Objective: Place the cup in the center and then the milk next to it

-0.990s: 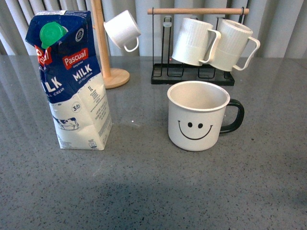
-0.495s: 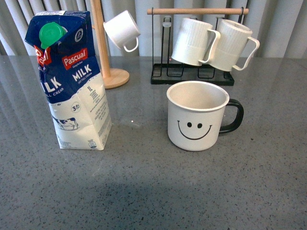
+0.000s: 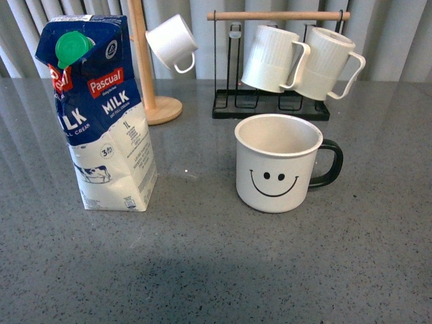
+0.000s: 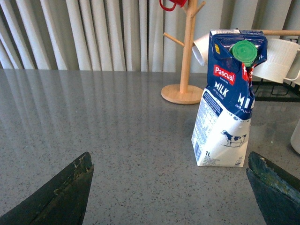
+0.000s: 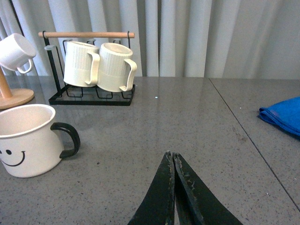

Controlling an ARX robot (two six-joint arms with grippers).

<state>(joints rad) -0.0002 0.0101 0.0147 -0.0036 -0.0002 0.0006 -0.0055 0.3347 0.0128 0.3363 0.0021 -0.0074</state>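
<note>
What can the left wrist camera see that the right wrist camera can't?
Only the left wrist view shows the milk, something red atop the wooden stand, and the left gripper, open. Only the right wrist view shows the blue cloth, the cup with its smiley face, and the right gripper, shut on nothing. Both show the ribbed white mugs, the small white cup and the grey table.

Front view: wooden mug tree (image 3: 143, 61) top cut off by frame edge; milk (image 3: 101, 115) fine print too small to read, side-panel lettering partly turned away. L wrist view: cup (image 4: 296, 137) only a sliver at the edge; red mug (image 4: 171, 4) mostly cut off. R wrist view: cup's smiley half cropped; blue cloth (image 5: 282, 115) runs out of frame.
</note>
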